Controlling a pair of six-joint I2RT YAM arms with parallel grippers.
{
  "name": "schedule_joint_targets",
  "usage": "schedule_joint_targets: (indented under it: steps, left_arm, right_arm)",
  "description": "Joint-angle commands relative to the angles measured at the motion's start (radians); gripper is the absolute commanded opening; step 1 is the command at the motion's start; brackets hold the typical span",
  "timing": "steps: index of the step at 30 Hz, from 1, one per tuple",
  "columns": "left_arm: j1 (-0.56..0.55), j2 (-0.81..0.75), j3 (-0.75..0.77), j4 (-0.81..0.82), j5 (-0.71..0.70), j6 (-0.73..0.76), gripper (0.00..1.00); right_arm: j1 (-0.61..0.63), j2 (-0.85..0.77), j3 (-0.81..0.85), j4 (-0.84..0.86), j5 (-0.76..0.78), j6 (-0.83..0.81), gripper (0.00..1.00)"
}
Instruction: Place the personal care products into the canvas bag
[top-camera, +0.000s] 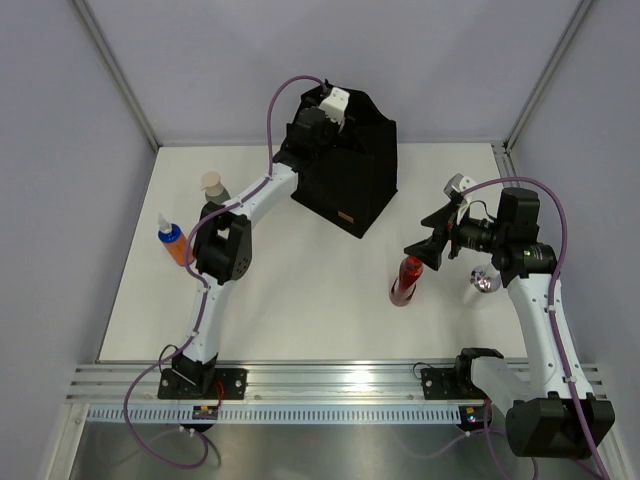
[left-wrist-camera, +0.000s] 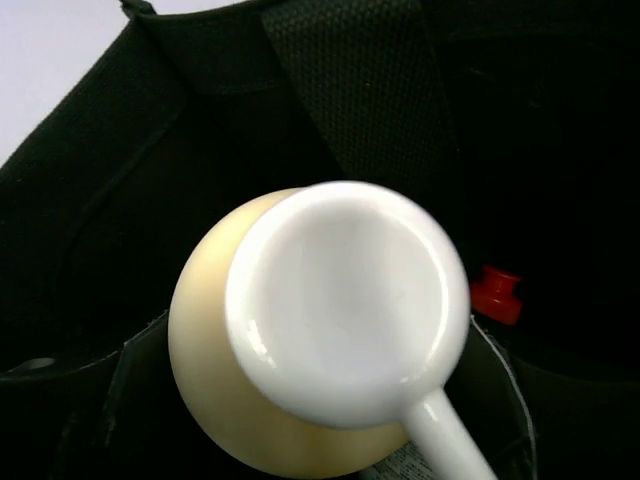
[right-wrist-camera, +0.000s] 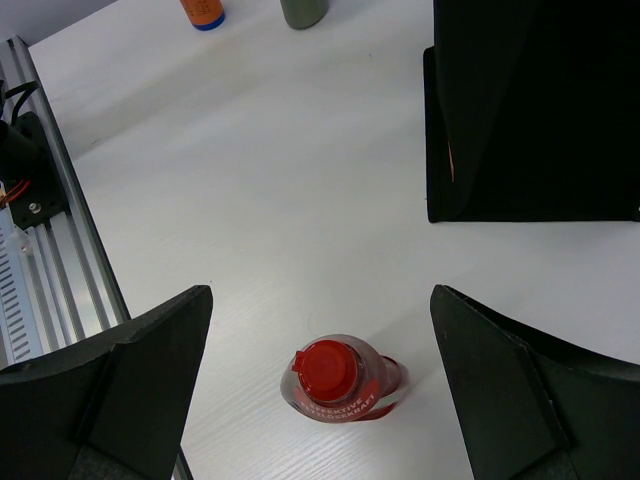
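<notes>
- The left tool (top-camera: 330, 108) is letting go of the beige bottle (left-wrist-camera: 330, 320), its white pump top facing the wrist camera. It is at the open mouth of the black bag (top-camera: 350, 185), so its way in looks to be straight down. A red cap (left-wrist-camera: 497, 295) shows inside.
- The right tool (top-camera: 430, 243) is spread wide above the red bottle (right-wrist-camera: 338, 385). The bottle stands upright on the surface (right-wrist-camera: 250, 200), centred between the fingers and below them, well apart from the bag. The right arm is much the nearer.
</notes>
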Motion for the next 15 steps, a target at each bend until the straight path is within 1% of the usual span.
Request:
schedule_joint_targets:
  steps: [1, 2, 3, 6, 12, 15]
  left_arm:
    - [0.014, -0.027, 0.011, 0.119, -0.008, -0.014, 0.84]
    - [0.014, -0.034, 0.012, 0.116, 0.0, -0.016, 0.86]
    - [0.014, -0.04, 0.012, 0.112, 0.004, -0.028, 0.91]
    - [0.014, -0.068, 0.011, 0.099, 0.023, -0.042, 0.99]
    - [0.014, -0.119, 0.011, 0.066, 0.043, -0.065, 0.99]
    - [0.014, -0.16, 0.011, 0.039, 0.082, -0.092, 0.99]
  right_arm:
    - [-0.007, 0.002, 0.015, 0.02, 0.01, -0.004, 0.99]
    - [-0.007, 0.001, 0.015, 0.018, 0.011, -0.006, 0.99]
    - [-0.007, 0.002, 0.016, 0.017, 0.011, -0.009, 1.0]
    - [-0.007, 0.004, 0.016, 0.011, 0.011, -0.017, 0.99]
    - [-0.007, 0.007, 0.013, 0.0, 0.008, -0.037, 1.0]
    - [-0.007, 0.007, 0.01, -0.011, 0.002, -0.057, 1.0]
